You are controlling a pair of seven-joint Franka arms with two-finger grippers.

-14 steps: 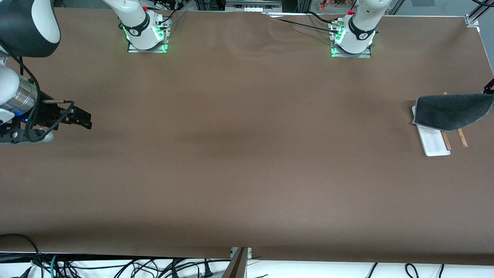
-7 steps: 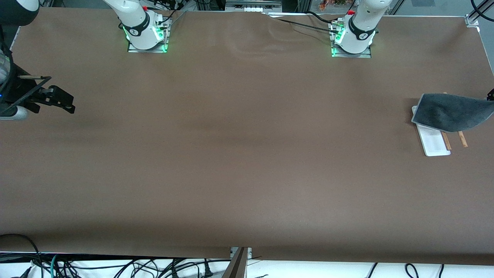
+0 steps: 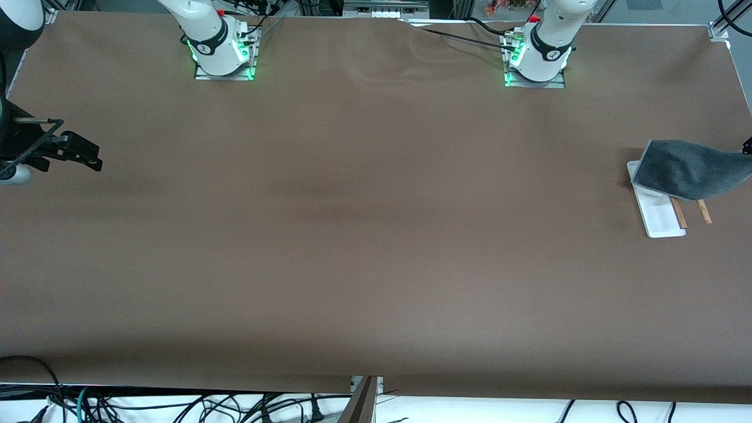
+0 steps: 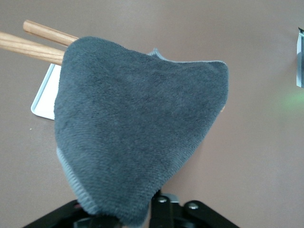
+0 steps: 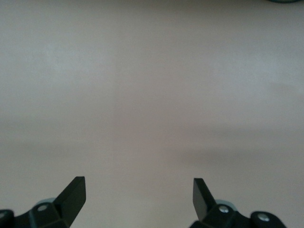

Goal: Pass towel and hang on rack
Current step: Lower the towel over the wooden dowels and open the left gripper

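Observation:
The towel (image 3: 687,170) shows its dark grey side and hangs slack over the rack near the left arm's end of the table. It covers most of the two wooden rods (image 3: 703,211) and part of the white base (image 3: 658,214). My left gripper (image 3: 747,144) is at the view's edge, opening to let go of one corner of the towel. In the left wrist view the towel (image 4: 142,128) spreads from my gripper (image 4: 140,216) over the rods (image 4: 40,40) and base (image 4: 43,97). My right gripper (image 3: 88,157) waits open and empty at the right arm's end, with only bare table under it (image 5: 139,194).
The two arm bases (image 3: 223,56) (image 3: 536,59) stand along the table's edge farthest from the front camera. Cables (image 3: 446,35) lie by the left arm's base. The brown table cover (image 3: 376,235) is slightly wrinkled near them.
The towel has sunk lower over the rack and now looks smaller and more folded. My right gripper has drawn back toward the right arm's end of the table.

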